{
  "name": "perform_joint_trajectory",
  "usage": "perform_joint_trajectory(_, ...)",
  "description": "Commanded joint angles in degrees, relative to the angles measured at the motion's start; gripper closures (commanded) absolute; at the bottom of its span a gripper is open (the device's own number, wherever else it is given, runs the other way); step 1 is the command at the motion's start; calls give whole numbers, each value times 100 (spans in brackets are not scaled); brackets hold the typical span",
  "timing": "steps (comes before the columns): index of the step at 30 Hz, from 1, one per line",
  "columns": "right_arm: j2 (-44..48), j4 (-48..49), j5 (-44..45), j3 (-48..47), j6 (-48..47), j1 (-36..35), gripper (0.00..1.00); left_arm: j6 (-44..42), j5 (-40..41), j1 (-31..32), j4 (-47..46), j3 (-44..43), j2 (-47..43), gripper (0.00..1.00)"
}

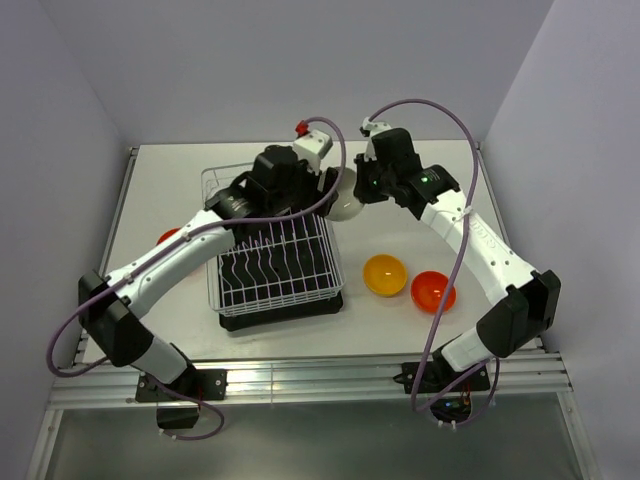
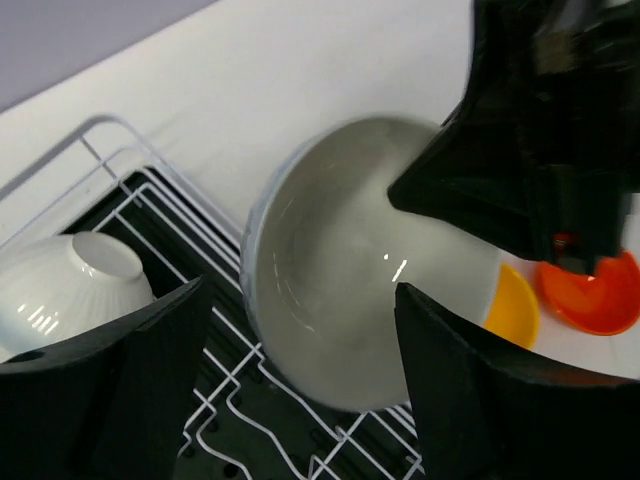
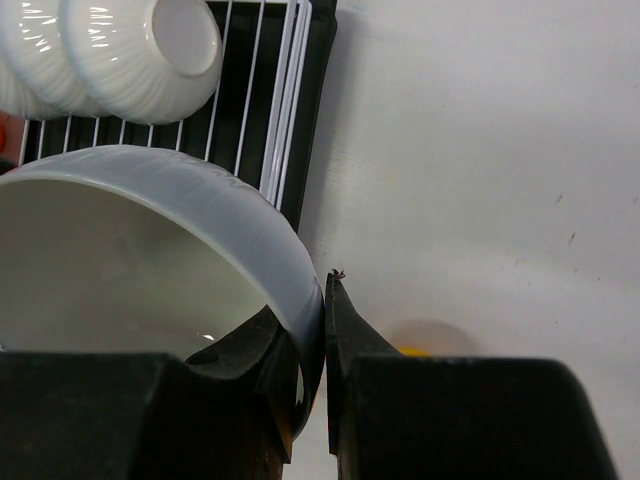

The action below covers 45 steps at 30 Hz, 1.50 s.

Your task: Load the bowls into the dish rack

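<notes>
White bowl [image 3: 150, 250] at the dish rack's [image 2: 100, 130] edge
Right gripper [image 3: 325, 300] pinches its rim; left gripper [image 2: 300, 292], jaws apart, straddles it.

The far right corner of the dish rack [image 1: 282, 300] is crowded: the right gripper [image 3: 322, 300] pinches the rim of a white bowl [image 1: 346, 206], and the left gripper [image 2: 300, 290] straddles that bowl, jaws spread. Ribbed white bowls [image 3: 150, 45] fill the rack's far left; its near rows hold only upright prongs [image 1: 268, 266]. A bare lane runs between rack and yellow-orange bowl [image 1: 384, 275], a red-orange bowl [image 1: 433, 291] just beyond.
</notes>
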<state>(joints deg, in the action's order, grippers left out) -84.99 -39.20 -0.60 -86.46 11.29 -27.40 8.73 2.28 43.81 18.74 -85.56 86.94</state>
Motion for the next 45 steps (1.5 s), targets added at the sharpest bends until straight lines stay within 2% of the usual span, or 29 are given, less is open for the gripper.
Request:
perform_joint_trajectory(1, 114, 299, 253, -372, 146, -143, 100, -179, 834, 119, 287, -259, 297, 23)
perform_joint_trajectory(4, 149, 316, 332, -328, 119, -248, 100, -170, 940, 119, 499, -461, 491, 30)
perform_joint_trajectory(7, 141, 325, 411, -310, 110, -292, 100, -135, 1055, 136, 473, -444, 500, 42)
perform_joint_trajectory(9, 115, 290, 377, -337, 119, -292, 100, -57, 994, 136, 481, -427, 482, 62)
perform_joint_trajectory(10, 106, 281, 342, -337, 110, -292, 100, -4, 958, 128, 499, -435, 456, 62)
perform_joint_trajectory(11, 97, 281, 324, -354, 119, -292, 100, 40, 915, 119, 516, -444, 438, 74)
perform_joint_trajectory(13, 88, 281, 254, -346, 119, -292, 99, 137, 783, 119, 552, -453, 429, 86)
perform_joint_trajectory(14, 105, 281, 245, -354, 128, -292, 96, 155, 782, 127, 552, -462, 421, 98)
perform_joint_trajectory(15, 88, 281, 219, -363, 119, -292, 93, 207, 774, 128, 569, -479, 429, 100)
perform_joint_trajectory(18, 88, 202, 96, -477, 137, -275, 80, 287, 809, 110, 569, -497, 386, 100)
perform_joint_trajectory(19, 105, 176, 87, -538, 137, -266, 59, 348, 696, 93, 560, -497, 368, 100)
perform_joint_trajectory(21, 158, 237, -194, -565, 189, -196, 39, 645, 362, -65, 569, -532, 333, 100)
perform_joint_trajectory(22, 228, 272, -299, -565, 198, -170, 24, 787, 99, -170, 569, -575, 324, 100)
perform_joint_trajectory(25, 342, 413, -905, -609, 277, 15, 13, 1244, -859, -697, 298, -428, 210, 100)
perform_joint_trajectory(26, 360, 483, -1055, -609, 356, 67, 13, 1323, -1261, -916, 1, -340, 71, 100)
perform_joint_trajectory(29, 448, 693, -1766, -522, 627, 278, 11, 1500, -1720, -1120, -605, 21, -263, 100)
perform_joint_trajectory(34, 615, 1335, -3337, -83, 1436, 665, 11, 1965, -2574, -1217, -968, 223, -405, 100)
perform_joint_trajectory(37, 694, 1731, -3919, 102, 1920, 692, 11, 2448, -3083, -1331, -1406, 390, -493, 100)
perform_joint_trajectory(45, 765, 2215, -4553, 287, 2457, 683, 11, 3449, -3875, -1656, -2435, 733, -573, 100)
